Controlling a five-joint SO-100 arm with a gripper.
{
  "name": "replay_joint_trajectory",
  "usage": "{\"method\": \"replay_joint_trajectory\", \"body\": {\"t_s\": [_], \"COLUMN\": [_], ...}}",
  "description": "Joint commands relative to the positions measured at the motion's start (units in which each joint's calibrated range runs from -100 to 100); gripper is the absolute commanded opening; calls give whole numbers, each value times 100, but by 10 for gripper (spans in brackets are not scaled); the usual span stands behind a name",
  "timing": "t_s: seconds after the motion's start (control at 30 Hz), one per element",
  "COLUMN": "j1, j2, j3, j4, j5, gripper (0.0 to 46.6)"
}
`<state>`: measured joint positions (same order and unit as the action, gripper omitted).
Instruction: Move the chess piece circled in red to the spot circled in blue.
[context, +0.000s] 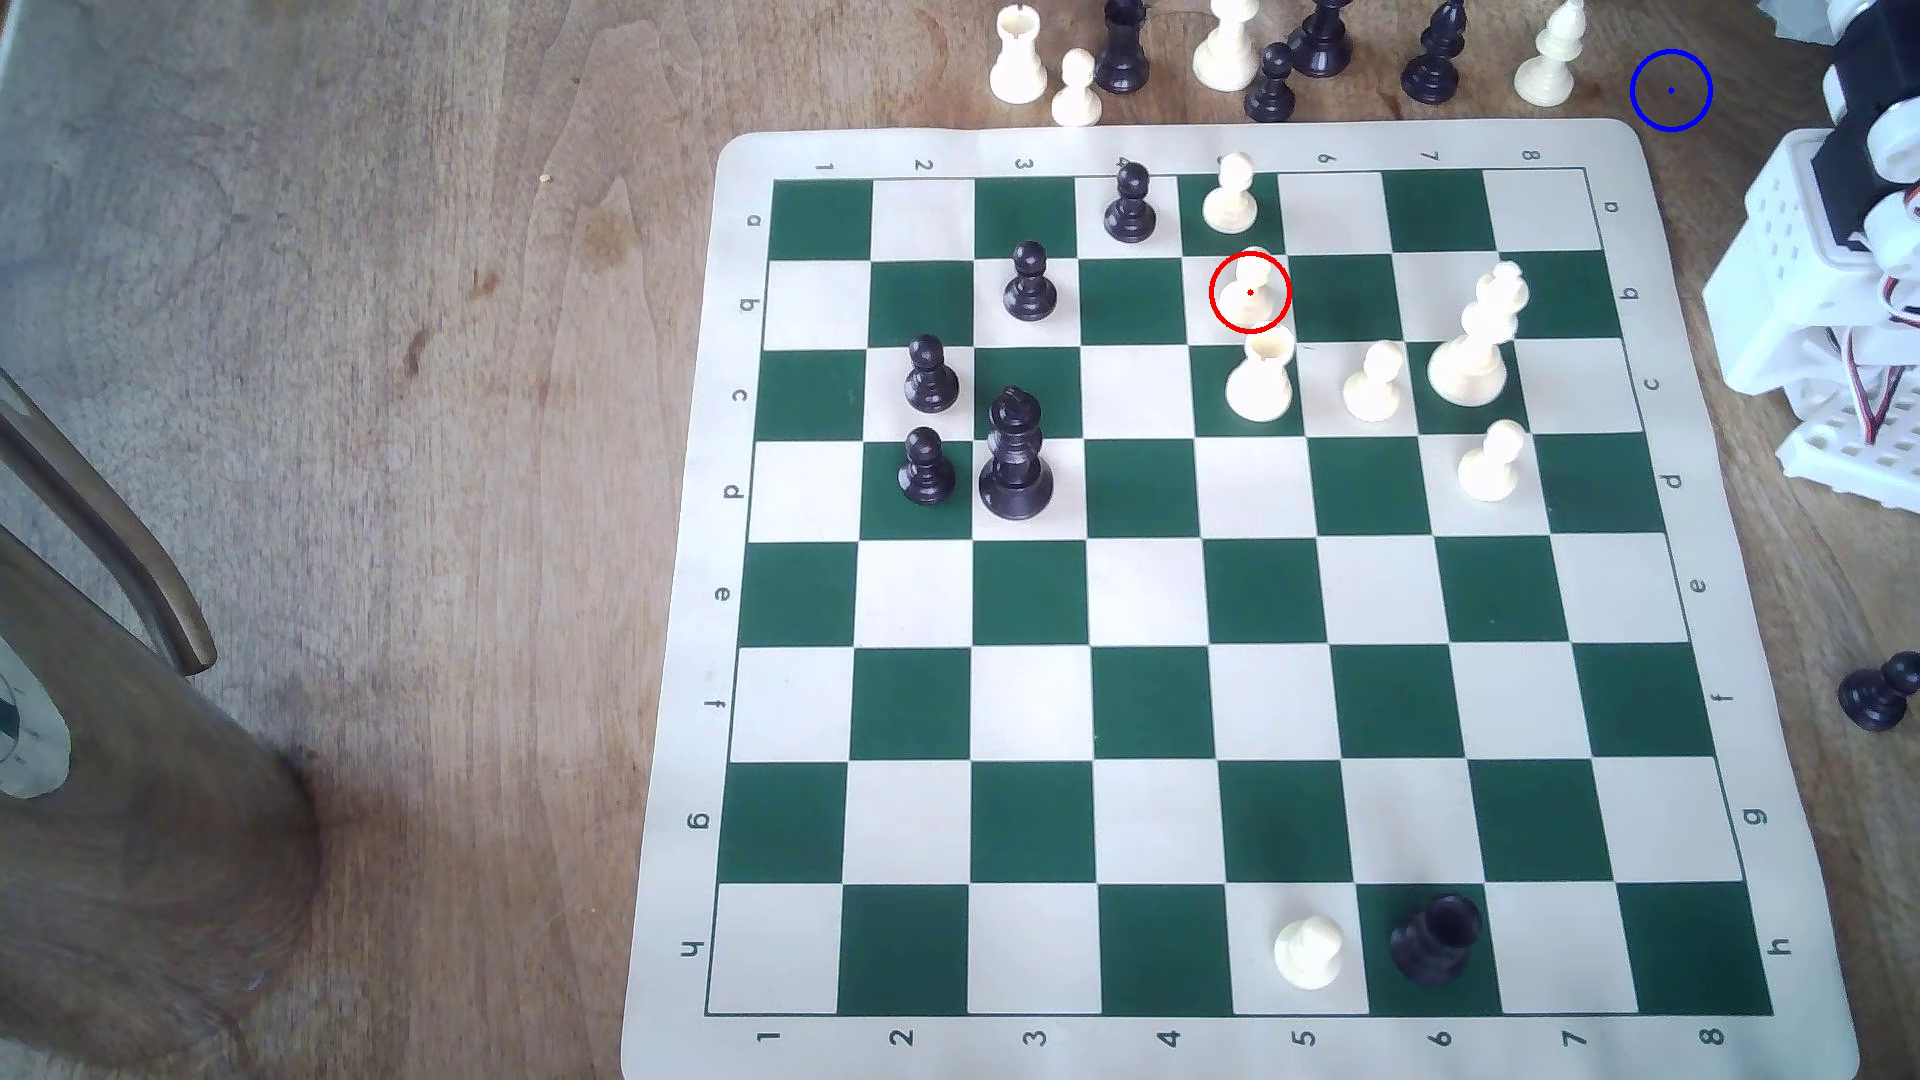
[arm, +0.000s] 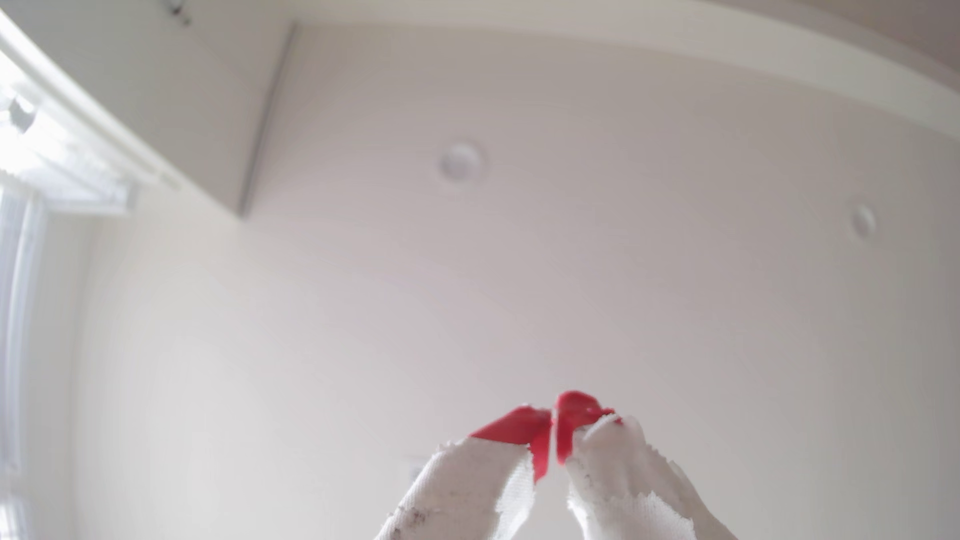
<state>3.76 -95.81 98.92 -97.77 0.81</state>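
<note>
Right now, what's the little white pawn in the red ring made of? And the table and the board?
The pawn looks like smooth cream plastic, with a soft sheen on its head. The table looks like brown wood: grain lines and darker stains show. The chessboard seems a thin flexible mat, perhaps vinyl, with rounded corners lying flat.

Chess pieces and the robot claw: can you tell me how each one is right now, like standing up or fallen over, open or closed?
chess piece: upright on the board, inside the red ring.
spot: bare wood, nothing on it.
gripper: shut, empty, pointing at the ceiling.
black piece: upright near the board's bottom edge.
black king: upright.
</note>
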Motion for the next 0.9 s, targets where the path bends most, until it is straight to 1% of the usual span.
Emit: {"method": "replay_joint_trajectory", "body": {"t_s": [0.0,0.13,0.23,0.33,0.53,0.63,0.87], "j1": [19,-12,-184,-208,-278,-427,-435], "j2": [-3,6,6,6,6,6,6], "j3": [99,54,-535,-1406,-2303,-2693,-3781], "j4": [-190,-43,1030,2054,3266,3798,5944], "j5": [20,20,20,20,20,20,20], "gripper": [2,2,2,2,2,2,2]}}
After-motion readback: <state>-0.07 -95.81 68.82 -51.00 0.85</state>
